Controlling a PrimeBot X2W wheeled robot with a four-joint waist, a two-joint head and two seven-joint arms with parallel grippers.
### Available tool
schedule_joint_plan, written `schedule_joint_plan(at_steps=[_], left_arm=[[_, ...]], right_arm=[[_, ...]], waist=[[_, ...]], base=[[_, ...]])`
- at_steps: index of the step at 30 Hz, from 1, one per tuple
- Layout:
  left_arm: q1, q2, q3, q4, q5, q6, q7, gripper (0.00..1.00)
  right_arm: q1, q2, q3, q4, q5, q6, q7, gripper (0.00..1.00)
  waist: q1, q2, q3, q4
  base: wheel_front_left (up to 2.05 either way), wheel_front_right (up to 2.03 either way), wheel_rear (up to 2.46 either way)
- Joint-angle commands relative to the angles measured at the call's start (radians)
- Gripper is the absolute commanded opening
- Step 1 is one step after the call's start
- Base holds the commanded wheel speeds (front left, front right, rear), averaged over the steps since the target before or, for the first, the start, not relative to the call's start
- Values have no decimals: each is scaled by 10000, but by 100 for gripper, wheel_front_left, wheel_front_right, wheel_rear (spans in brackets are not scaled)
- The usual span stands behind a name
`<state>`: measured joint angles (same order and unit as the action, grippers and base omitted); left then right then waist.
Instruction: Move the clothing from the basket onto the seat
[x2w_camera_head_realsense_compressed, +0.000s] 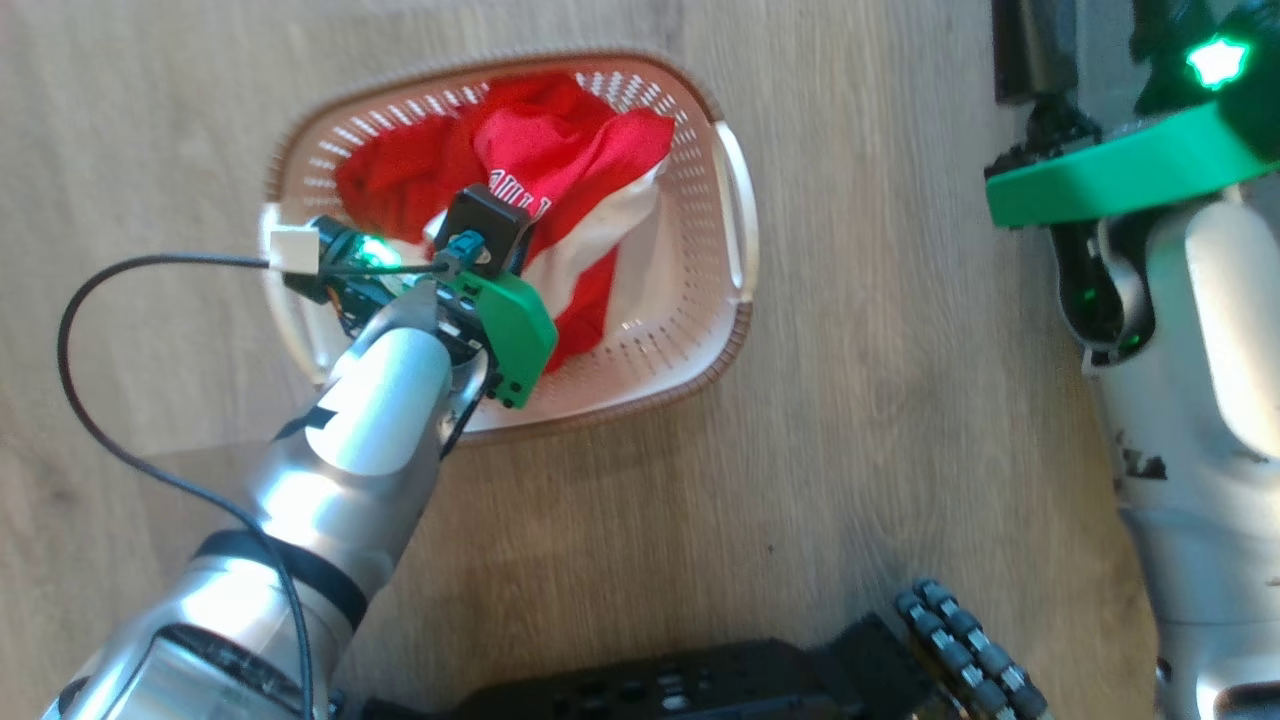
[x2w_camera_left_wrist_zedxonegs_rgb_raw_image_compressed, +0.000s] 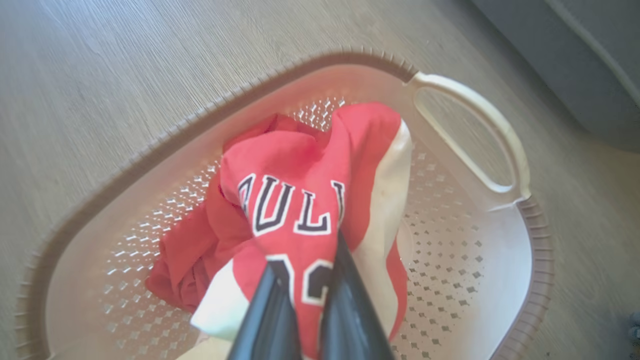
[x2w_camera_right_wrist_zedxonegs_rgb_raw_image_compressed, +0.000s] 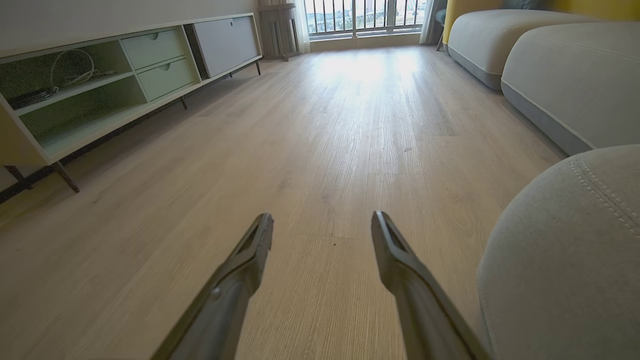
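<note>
Home living room: sofas (x2w_camera_right_wrist_zedxonegs_rgb_raw_image_compressed: 500, 35), sideboard (x2w_camera_right_wrist_zedxonegs_rgb_raw_image_compressed: 125, 85).

L arm (x2w_camera_head_realsense_compressed: 350, 430) reaches fwd-down; L claw (x2w_camera_left_wrist_zedxonegs_rgb_raw_image_compressed: 306, 250) fingers pinched together on red jersey (x2w_camera_left_wrist_zedxonegs_rgb_raw_image_compressed: 295, 165). R claw (x2w_camera_right_wrist_zedxonegs_rgb_raw_image_compressed: 321, 216) spread wide, pointing level.

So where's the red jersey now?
The red jersey sits bunched in the cream perforated plastic basket, head view's upper middle, pinched by the left tool.

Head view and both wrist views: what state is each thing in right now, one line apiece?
Left end effector: shut on the clothing, inside the basket.
Right end effector: open, holding nothing, above the floor.
Clothing: crumpled, in the basket, pinched at the jersey number.
Basket: upright on the floor, clothing inside.
Seat: beside the right end effector, not touched by it.
Cabinet drawers: closed.
</note>
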<state>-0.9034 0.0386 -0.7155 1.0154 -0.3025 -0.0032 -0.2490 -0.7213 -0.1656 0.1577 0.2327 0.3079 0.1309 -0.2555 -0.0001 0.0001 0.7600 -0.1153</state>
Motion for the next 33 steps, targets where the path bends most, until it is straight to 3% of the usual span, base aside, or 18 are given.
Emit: schedule_joint_plan(at_steps=[1, 13, 33], left_arm=[[234, 117, 103, -414, -144, 123, -118, 0], [1523, 117, 1014, -2959, -82, 390, -126, 0], [3167, 116, 2539, -5912, 712, -138, -127, 0]], right_arm=[[413, -16, 104, -211, 14, -2, -63, 100], [1318, -167, 268, 384, 231, -2, -63, 100], [3005, 141, 597, 1077, 419, -2, -63, 100]], waist=[[1, -1, -682, 495], [1, -1, -2983, 1244], [1, -1, -5912, 1512]], base=[[0, 0, 0], [0, 0, 0], [0, 0, 0]])
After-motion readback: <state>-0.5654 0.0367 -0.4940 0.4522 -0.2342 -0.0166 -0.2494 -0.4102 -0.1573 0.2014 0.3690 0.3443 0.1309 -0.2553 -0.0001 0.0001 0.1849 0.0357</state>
